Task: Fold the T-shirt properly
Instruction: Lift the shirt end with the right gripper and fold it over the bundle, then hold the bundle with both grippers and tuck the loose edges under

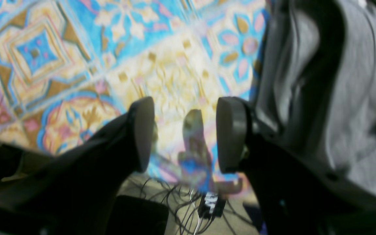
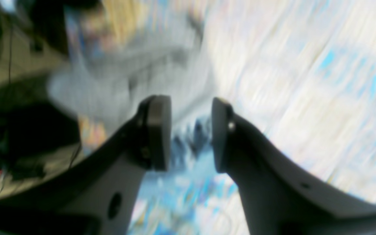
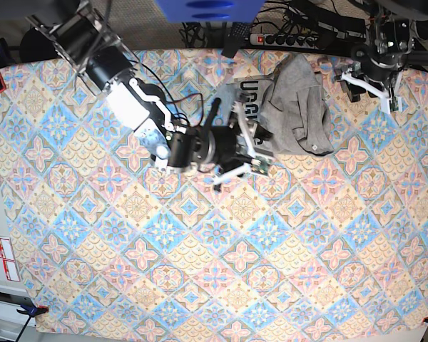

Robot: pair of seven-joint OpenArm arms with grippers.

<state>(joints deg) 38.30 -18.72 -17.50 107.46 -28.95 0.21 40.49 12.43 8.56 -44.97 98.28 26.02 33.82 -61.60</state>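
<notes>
The T-shirt (image 3: 294, 114) lies bunched near the far edge of the surface (image 3: 200, 271), lettering toward the middle, its long axis running roughly left-to-right. The right end effector (image 3: 251, 146) sits at its lettered edge, jaws apart and empty, so it is the nearer one. The left end effector (image 3: 374, 82) hangs just beyond the opposite side, jaws apart

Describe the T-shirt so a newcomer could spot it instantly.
Look to the far edge of the patterned tablecloth, right of centre in the base view. The T-shirt lies crumpled there: plain grey, with dark lettering on its left flap, the only unpatterned cloth.
</notes>
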